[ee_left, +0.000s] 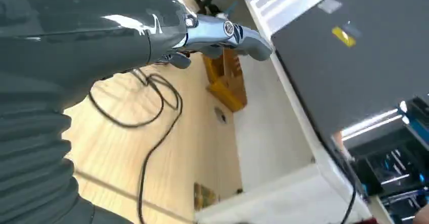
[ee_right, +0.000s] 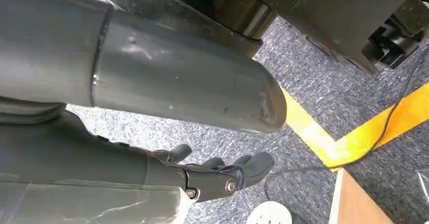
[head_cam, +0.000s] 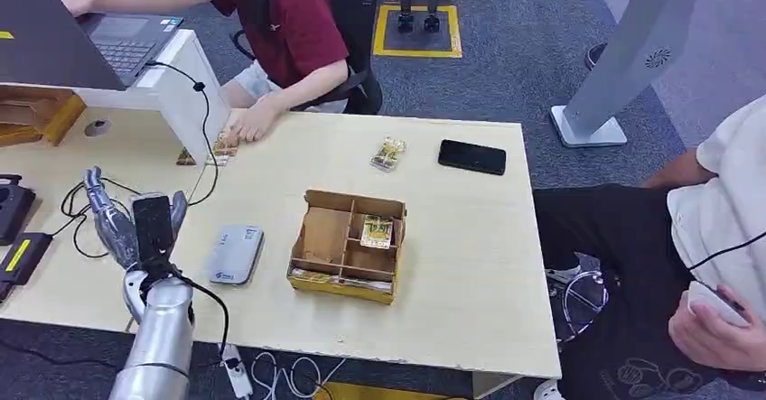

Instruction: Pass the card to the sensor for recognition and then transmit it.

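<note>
A yellow card (head_cam: 377, 231) lies in one compartment of the open cardboard box (head_cam: 318, 237) at the table's middle. The grey-white card sensor (head_cam: 233, 254) lies flat just left of the box. My left hand (head_cam: 126, 224) is raised over the table's left part, left of the sensor, fingers spread and holding nothing. In the left wrist view the left hand (ee_left: 152, 32) has one finger (ee_left: 227, 32) stretched out above the wood. My right hand (ee_right: 217, 176) hangs beside my body over the carpet, fingers loosely apart and empty.
A wrapped card packet (head_cam: 387, 153) and a black phone (head_cam: 471, 156) lie at the table's far side. A person in red rests a hand (head_cam: 253, 125) by more cards (head_cam: 219, 147). Black cables (head_cam: 81, 210), a white divider (head_cam: 185, 93), and a seated person (head_cam: 686, 237) at right.
</note>
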